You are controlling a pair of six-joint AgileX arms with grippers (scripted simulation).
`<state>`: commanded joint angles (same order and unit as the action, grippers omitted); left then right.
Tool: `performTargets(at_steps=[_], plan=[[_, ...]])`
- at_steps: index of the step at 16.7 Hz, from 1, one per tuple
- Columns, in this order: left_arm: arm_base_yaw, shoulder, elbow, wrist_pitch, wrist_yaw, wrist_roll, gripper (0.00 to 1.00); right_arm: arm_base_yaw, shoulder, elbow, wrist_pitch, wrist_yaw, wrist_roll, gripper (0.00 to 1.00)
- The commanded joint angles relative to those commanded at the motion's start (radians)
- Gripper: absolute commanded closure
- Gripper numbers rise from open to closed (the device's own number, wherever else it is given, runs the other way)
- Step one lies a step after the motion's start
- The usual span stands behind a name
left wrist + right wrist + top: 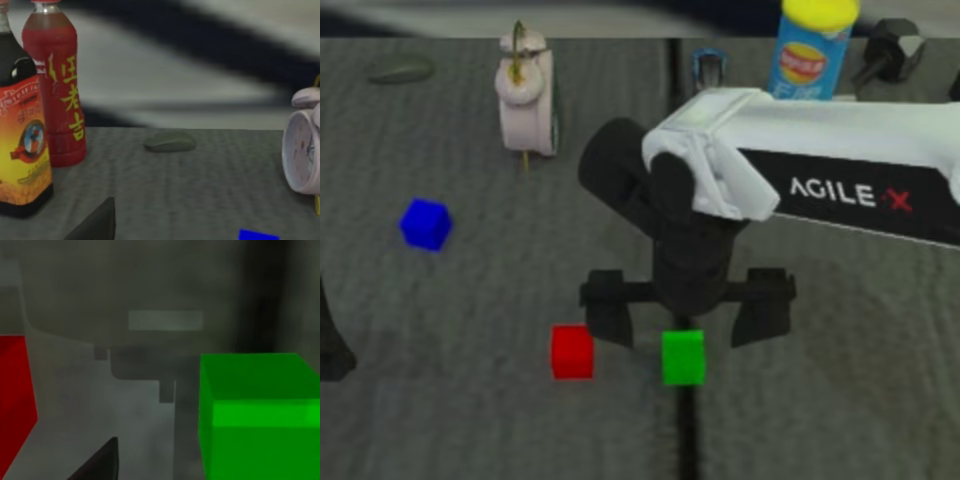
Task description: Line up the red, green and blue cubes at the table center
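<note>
2 cubes (627, 354) below right gripper (682, 326)

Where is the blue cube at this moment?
In the top view the blue cube lies alone on the table's left side, below the alarm clock and well apart from the red cube near the center.

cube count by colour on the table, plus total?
Red cube: 1
Green cube: 1
Blue cube: 1
Total: 3
The right gripper is open, over the green cube.
</note>
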<state>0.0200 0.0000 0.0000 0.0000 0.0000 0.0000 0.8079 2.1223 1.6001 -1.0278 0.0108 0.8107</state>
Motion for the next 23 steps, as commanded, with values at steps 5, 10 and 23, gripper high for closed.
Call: performTargets(at_steps=[5, 10, 23], plan=[[0.0, 0.0, 0.0, 0.0, 0.0, 0.0, 0.0, 0.004, -0.05, 0.112, -0.165, -0.001, -0.001, 0.0], [0.0, 0.0, 0.0, 0.0, 0.0, 0.0, 0.0, -0.002, -0.048, 0.113, -0.167, -0.001, -0.001, 0.0], [-0.05, 0.876, 0.765, -0.502, 0.001, 0.071, 0.0, -0.33, -0.93, -0.557, 0.252, 0.151, -0.373, 0.0]])
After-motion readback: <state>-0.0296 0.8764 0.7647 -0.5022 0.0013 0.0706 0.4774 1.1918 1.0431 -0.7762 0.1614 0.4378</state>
